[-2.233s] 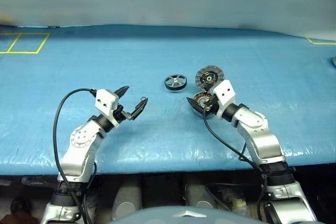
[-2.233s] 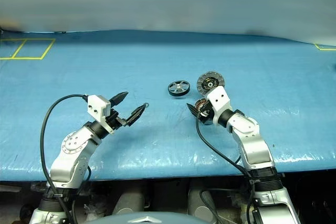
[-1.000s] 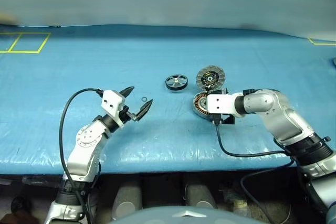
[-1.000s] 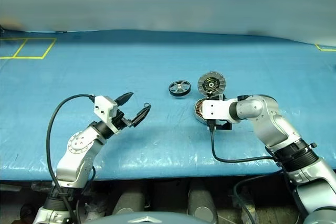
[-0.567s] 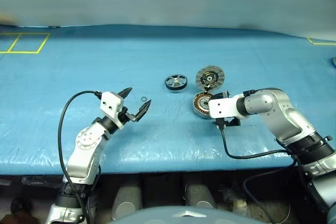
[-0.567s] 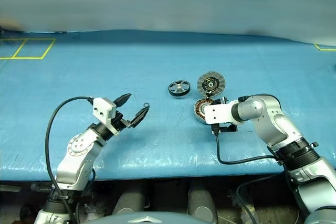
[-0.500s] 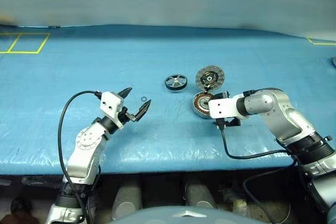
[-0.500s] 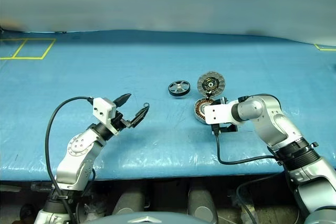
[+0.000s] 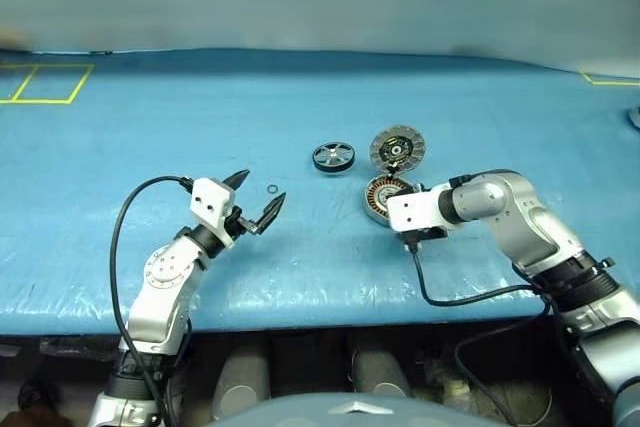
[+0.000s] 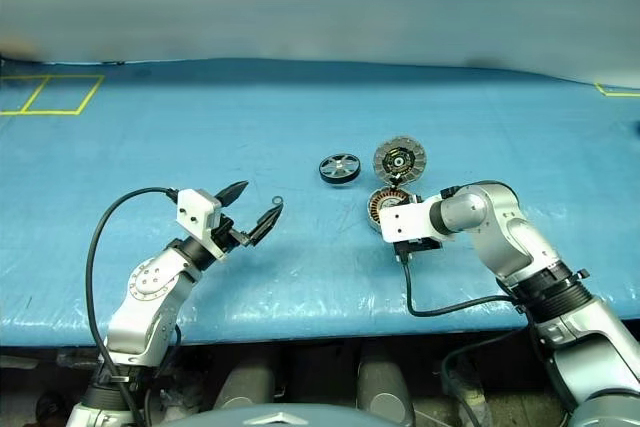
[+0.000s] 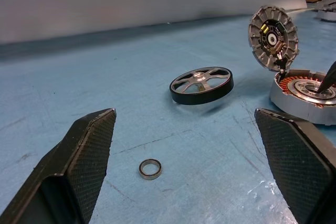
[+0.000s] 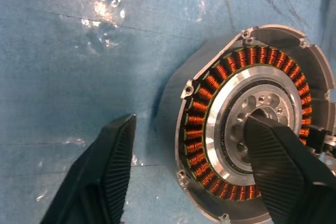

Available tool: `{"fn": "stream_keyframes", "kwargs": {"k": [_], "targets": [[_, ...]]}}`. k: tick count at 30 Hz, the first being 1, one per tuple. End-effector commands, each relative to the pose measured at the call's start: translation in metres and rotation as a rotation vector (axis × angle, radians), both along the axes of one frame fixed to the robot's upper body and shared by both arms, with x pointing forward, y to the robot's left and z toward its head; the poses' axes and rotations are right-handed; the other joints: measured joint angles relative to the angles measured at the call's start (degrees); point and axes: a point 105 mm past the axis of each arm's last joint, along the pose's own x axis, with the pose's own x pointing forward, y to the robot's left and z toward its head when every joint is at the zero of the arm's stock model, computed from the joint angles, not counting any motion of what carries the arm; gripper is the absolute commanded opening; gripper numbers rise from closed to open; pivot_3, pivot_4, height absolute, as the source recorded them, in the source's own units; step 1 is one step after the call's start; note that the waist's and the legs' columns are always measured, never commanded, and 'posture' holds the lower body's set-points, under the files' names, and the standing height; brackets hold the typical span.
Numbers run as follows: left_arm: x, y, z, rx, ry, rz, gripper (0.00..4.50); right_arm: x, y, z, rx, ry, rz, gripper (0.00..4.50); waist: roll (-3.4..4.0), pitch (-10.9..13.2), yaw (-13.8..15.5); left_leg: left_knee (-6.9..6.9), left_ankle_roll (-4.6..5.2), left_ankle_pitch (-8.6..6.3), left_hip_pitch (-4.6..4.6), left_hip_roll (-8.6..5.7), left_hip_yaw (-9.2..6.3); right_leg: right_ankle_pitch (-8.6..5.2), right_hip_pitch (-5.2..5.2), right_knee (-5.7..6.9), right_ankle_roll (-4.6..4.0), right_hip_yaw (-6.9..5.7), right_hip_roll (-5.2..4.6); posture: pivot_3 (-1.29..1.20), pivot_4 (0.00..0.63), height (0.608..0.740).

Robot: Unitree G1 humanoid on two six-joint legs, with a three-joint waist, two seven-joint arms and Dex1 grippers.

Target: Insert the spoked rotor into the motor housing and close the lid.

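motor housing point(image 12: 252, 124) sits on blue worktop point(image 9: 150, 127), copper windings exposed, lid point(image 9: 398, 148) standing tilted open at its far edge. spoked rotor point(image 9: 333, 156) lies flat just left of lid, apart from housing. small washer ring point(image 11: 150, 169) left of rotor, near left gripper point(image 9: 255, 201). left gripper wide open, empty, hovering level. right gripper point(image 12: 189, 145) part open, one finger over housing's centre, other outside its rim on the near side; grips nothing visible.
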Motion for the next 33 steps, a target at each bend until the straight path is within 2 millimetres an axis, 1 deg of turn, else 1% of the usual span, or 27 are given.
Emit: {"fn": "stream_keyframes", "kwargs": {"k": [1, 2, 5, 8, 11, 15, 17, 21, 24, 29, 33], "targets": [[0.0, 0.002, 0.01, -0.002, -0.047, 0.012, 4.5, 0.002, -0.001, -0.005, -0.026, -0.004, 0.004, 2.58, -0.11, -0.1, 0.1, 0.0, 0.0, 0.0, 0.0, 0.0, 0.0, 0.0, 0.0, 0.0, 0.0, 0.0, 0.0, 0.0, 0.15, 0.74], [0.0, 0.003, 0.01, 0.0, -0.048, 0.015, 4.5, 0.002, 0.0, -0.005, -0.022, -0.005, 0.007, 2.58, -0.18, -0.1, 0.1, 0.0, 0.0, 0.0, 0.01, 0.0, -0.01, 0.0, 0.02, 0.0, 0.0, 0.0, 0.0, 0.0, 0.15, 0.74], [0.0, 0.007, 0.009, 0.006, -0.045, 0.029, 4.5, -0.001, 0.006, -0.002, -0.009, -0.007, 0.028, 2.16, -0.21, -0.1, 0.0, 0.05, 0.0, 0.0, 0.02, 0.0, 0.0, 0.0, 0.05, 0.0, 0.0, 0.0, 0.0, 0.0, 0.15, 0.74], [-0.001, 0.01, 0.007, 0.012, -0.041, 0.04, 4.5, -0.006, 0.016, 0.001, -0.011, -0.031, 0.08, 2.16, -0.21, -0.1, 0.0, 0.07, 0.0, 0.0, 0.03, 0.01, 0.0, 0.02, 0.04, 0.02, -0.02, 0.0, 0.0, 0.0, 0.15, 0.74], [0.0, 0.016, 0.008, 0.019, -0.041, 0.058, 4.5, -0.008, 0.031, 0.01, 0.001, -0.107, 0.133, 2.16, -0.21, -0.1, 0.0, 0.01, 0.0, 0.0, 0.01, 0.02, 0.0, 0.02, -0.03, 0.03, -0.02, -0.01, 0.0, 0.0, 0.15, 0.74], [0.002, 0.022, 0.01, 0.028, -0.046, 0.078, 4.5, -0.018, 0.059, 0.019, 0.051, -0.142, 0.213, 2.16, -0.2, -0.1, -0.1, -0.07, 0.0, 0.0, -0.05, 0.02, 0.01, 0.02, -0.13, 0.03, -0.02, 0.0, 0.0, 0.0, 0.15, 0.74], [0.002, 0.024, 0.01, 0.032, -0.046, 0.082, 4.5, -0.023, 0.069, 0.02, 0.076, -0.142, 0.235, 2.16, -0.19, -0.1, 0.0, -0.08, 0.0, 0.0, -0.08, 0.02, 0.01, 0.02, -0.14, 0.03, -0.02, -0.01, 0.0, 0.0, 0.15, 0.74], [0.003, 0.026, 0.01, 0.036, -0.051, 0.094, 4.5, -0.031, 0.084, 0.015, 0.114, -0.124, 0.253, 2.16, -0.21, -0.1, 0.5, -0.02, 0.0, 0.0, -0.13, 0.0, 0.01, 0.02, -0.12, 0.01, -0.02, -0.01, -0.01, 0.0, 0.15, 0.74], [0.002, 0.027, 0.01, 0.037, -0.05, 0.099, 4.5, -0.038, 0.092, 0.01, 0.133, -0.1, 0.264, 2.16, -0.21, -0.1, 0.8, 0.01, -0.01, 0.0, -0.13, 0.0, 0.01, 0.02, -0.11, 0.01, -0.03, -0.01, -0.02, 0.0, 0.15, 0.74], [-0.001, 0.028, 0.007, 0.039, -0.043, 0.104, 4.5, -0.046, 0.095, -0.002, 0.145, -0.042, 0.245, 2.16, -0.22, -0.1, 0.6, 0.0, -0.01, 0.0, -0.1, 0.01, 0.01, 0.03, -0.12, 0.02, -0.04, -0.02, -0.01, 0.0, 0.15, 0.74], [-0.001, 0.028, 0.006, 0.043, -0.04, 0.105, 4.5, -0.044, 0.092, -0.01, 0.163, -0.013, 0.171, 2.16, -0.27, -0.2, 0.6, 0.0, -0.01, -0.01, -0.08, 0.02, 0.01, 0.02, -0.1, 0.02, -0.04, -0.03, -0.01, 0.0, 0.15, 0.74]]}}
